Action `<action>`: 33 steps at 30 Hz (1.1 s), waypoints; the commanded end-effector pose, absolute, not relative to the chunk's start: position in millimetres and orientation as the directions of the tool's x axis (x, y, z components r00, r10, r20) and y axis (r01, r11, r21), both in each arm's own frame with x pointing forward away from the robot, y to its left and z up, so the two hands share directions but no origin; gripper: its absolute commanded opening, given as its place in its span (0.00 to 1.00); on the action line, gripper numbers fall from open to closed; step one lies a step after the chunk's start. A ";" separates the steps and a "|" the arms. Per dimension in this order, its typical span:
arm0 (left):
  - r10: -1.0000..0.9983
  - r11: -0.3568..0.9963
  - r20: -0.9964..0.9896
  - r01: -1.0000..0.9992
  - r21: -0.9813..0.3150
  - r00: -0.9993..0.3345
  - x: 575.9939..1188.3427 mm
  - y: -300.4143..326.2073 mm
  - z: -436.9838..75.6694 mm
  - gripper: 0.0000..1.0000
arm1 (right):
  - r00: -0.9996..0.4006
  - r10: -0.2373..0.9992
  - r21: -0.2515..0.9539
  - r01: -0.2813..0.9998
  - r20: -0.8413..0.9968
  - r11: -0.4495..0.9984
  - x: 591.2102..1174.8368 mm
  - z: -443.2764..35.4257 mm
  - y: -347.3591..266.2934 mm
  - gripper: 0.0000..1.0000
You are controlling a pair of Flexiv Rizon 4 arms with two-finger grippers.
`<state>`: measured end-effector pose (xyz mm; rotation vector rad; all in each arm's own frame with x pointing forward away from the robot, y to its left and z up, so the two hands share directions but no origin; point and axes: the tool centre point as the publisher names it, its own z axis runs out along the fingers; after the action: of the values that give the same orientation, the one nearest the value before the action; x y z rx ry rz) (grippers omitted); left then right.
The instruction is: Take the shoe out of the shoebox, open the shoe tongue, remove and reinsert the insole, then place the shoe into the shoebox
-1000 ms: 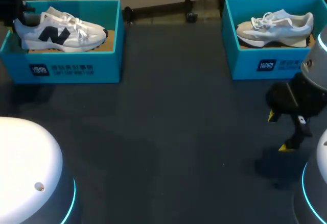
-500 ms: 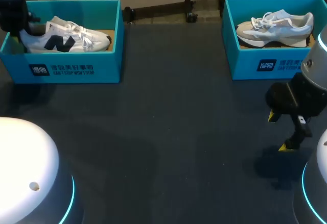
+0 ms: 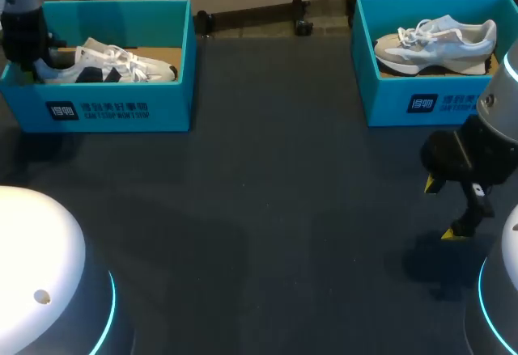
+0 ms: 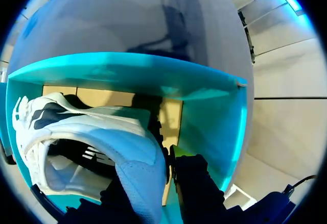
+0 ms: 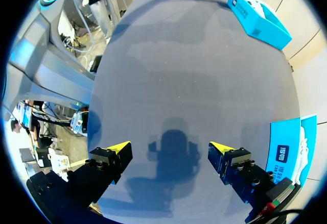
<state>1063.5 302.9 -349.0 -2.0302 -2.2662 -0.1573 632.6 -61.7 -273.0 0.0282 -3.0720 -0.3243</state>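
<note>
Dark table (image 3: 267, 209); white shoe (image 3: 121, 65), navy side marks, in teal shoebox (image 3: 113, 111)

A dark grey, matte desk (image 3: 267, 209) fills nearly the whole head view, its far edge running straight across the back. A soft shadow lies near its right edge.

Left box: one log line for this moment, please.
left claw: shut on shoe heel | shoe: inside left box | right claw: open, over table | right box: other shoe inside
</note>
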 end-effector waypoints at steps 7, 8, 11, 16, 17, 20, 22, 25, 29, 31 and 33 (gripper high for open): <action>0.986 0.105 0.131 0.994 0.012 -0.106 1062.1 303.7 -362.1 0.00 | -0.999 -0.023 0.208 -0.013 0.049 0.978 631.9 -273.8 -61.7 1.00; 0.986 0.106 0.132 0.994 0.012 -0.106 1062.0 303.4 -362.3 0.00 | -0.999 -0.023 0.208 -0.013 0.049 0.978 631.9 -273.8 -61.7 1.00; 0.985 0.102 0.138 0.995 0.010 -0.102 1061.4 299.6 -364.0 0.00 | -0.999 -0.023 0.208 -0.013 0.049 0.978 631.9 -273.8 -61.7 1.00; 0.981 0.107 0.162 0.994 0.005 -0.106 1061.2 294.5 -370.9 0.00 | -0.999 -0.023 0.208 -0.013 0.049 0.978 631.9 -273.8 -61.7 1.00; 0.981 0.107 0.163 0.994 0.004 -0.106 1061.2 294.2 -371.7 0.00 | -0.999 -0.023 0.208 -0.013 0.049 0.978 631.9 -273.8 -61.7 1.00; 0.981 0.110 0.163 0.994 -0.010 -0.107 1061.5 292.4 -375.7 0.00 | -0.999 -0.023 0.208 -0.013 0.049 0.978 631.9 -273.8 -61.7 1.00; 0.982 0.106 0.160 0.994 -0.029 -0.100 1061.6 291.9 -377.7 0.00 | -0.999 -0.023 0.208 -0.013 0.049 0.978 631.9 -273.8 -61.7 1.00; 0.982 0.106 0.158 0.994 -0.032 -0.099 1061.9 292.5 -380.6 0.00 | -0.999 -0.023 0.208 -0.013 0.049 0.978 631.9 -273.8 -61.7 1.00; 0.985 0.099 0.142 0.994 -0.033 -0.094 1061.6 293.2 -382.0 0.16 | -0.999 -0.023 0.208 -0.013 0.049 0.978 631.9 -273.8 -61.7 1.00; 0.986 0.099 0.139 0.995 -0.032 -0.094 1061.3 293.4 -381.5 0.40 | -0.999 -0.023 0.208 -0.013 0.049 0.978 631.9 -273.8 -61.7 1.00; 0.986 0.099 0.134 0.995 -0.028 -0.094 1061.8 293.4 -379.9 0.47 | -0.999 -0.023 0.208 -0.013 0.049 0.978 631.9 -273.8 -61.7 1.00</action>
<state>1060.9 291.7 -381.7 -2.0259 -2.2368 -0.1073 632.6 -61.7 -273.0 0.0281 -3.0720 -0.3243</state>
